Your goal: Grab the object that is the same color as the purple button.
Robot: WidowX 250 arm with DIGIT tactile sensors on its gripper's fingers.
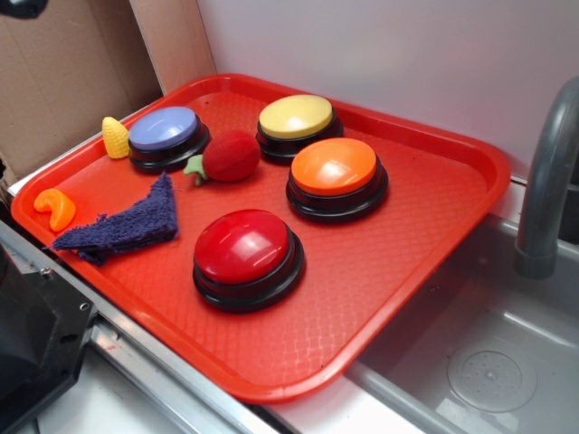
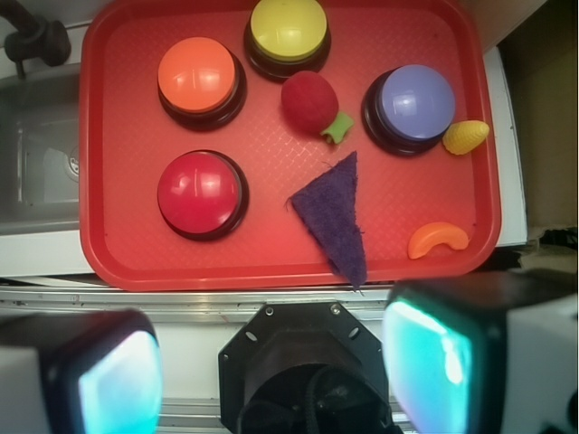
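Rag point(image 2: 334, 215) is our target: dark purple terry cloth, roughly triangular, lying flat on the red tray point(image 2: 109, 258), matching the purple button point(image 2: 414, 106) just beyond it. In the wrist view we see the tool point(image 2: 271, 371) with its fingers point(image 2: 434, 357) spread wide and holding nothing, well back off the tray's near edge. Rag lies ahead of the tool and slightly to the right in the wrist view, with one tip nearly at the near rim. Its long axis runs from that tip up toward the red plush strawberry point(image 2: 309, 101). Orange toy piece point(image 2: 438, 239) sits near on the right. We judge the approach needs forward travel, then descent, with the fingers closing across the narrow width.
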